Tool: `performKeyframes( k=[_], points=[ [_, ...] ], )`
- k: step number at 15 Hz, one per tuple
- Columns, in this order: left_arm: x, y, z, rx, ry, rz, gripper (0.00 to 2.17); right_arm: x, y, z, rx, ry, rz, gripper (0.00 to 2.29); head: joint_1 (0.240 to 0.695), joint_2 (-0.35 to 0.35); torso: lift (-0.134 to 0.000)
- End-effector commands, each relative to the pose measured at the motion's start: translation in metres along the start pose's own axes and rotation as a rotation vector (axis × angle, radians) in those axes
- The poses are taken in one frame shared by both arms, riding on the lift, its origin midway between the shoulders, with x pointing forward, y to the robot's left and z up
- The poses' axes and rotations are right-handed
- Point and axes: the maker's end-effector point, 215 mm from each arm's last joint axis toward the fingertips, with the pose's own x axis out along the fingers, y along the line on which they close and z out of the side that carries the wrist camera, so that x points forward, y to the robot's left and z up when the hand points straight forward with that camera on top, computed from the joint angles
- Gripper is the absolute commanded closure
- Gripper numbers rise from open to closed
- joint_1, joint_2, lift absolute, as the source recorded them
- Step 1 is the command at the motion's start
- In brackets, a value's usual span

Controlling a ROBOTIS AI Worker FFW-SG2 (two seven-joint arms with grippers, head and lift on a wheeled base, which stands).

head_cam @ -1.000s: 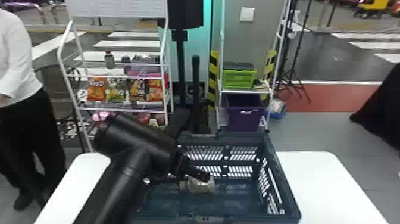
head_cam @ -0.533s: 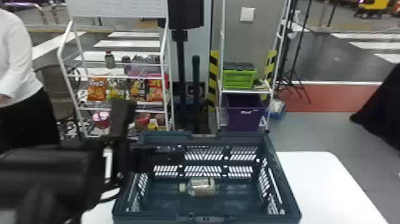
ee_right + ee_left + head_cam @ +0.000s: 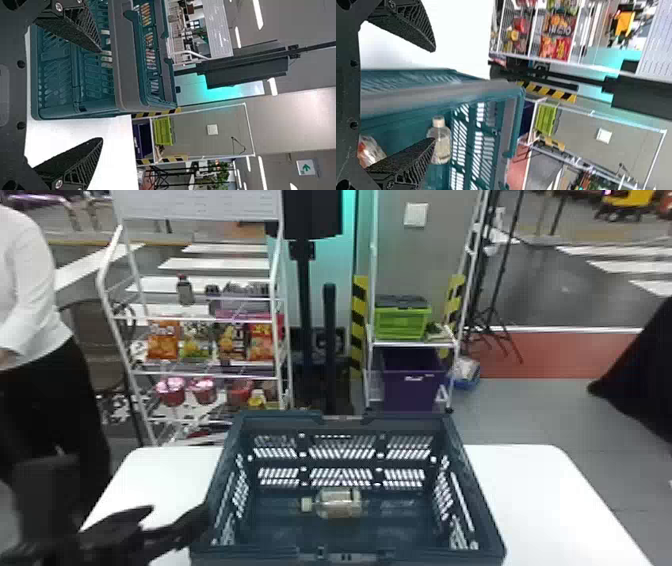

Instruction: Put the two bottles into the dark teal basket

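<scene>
Bottle lies in the basket, both claws wide and empty.
The bottle (image 3: 339, 503) rests on its side at the middle of the basket (image 3: 477, 485), in the lower middle of the head view; the walls probably serve to keep it from rolling away. A clear, shiny thing with red marks (image 3: 369, 150) is also inside; perhaps it is the second bottle, I cannot tell surely. The left gripper (image 3: 177, 510), at the lower left of the head view, is wide beside the basket, likely for letting go. The right gripper (image 3: 100, 95) is wide too, perhaps only waiting.
</scene>
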Motion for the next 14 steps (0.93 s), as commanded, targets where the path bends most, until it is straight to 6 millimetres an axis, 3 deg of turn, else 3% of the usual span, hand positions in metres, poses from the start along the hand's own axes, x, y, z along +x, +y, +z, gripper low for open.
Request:
performKeyframes(
  k=[1,3,5,10,12,14],
  points=[
    [-0.036,0.028,0.004,0.005,-0.122,0.050,0.08,0.007,0.004,-0.005,-0.001,0.040,0.015,0.10,0.499,0.000,0.000],
    [-0.072,0.045,0.025,0.039,-0.275,0.079,0.08,0.016,0.010,-0.011,-0.008,0.077,0.034,0.10,0.499,0.000,0.000],
    [-0.089,0.055,0.003,0.035,-0.270,0.089,0.08,0.019,0.017,-0.009,-0.008,0.081,0.049,0.10,0.499,0.000,0.000],
    [-0.106,0.090,-0.065,0.031,-0.267,0.151,0.08,0.025,0.040,-0.015,-0.019,0.120,0.089,0.10,0.499,0.000,0.000],
    [-0.104,0.089,-0.088,0.037,-0.270,0.155,0.08,0.026,0.048,-0.020,-0.015,0.133,0.103,0.10,0.499,0.000,0.000],
    [-0.107,0.086,-0.097,0.061,-0.315,0.172,0.08,0.024,0.056,-0.024,-0.014,0.139,0.113,0.10,0.499,0.000,0.000]
  ],
)
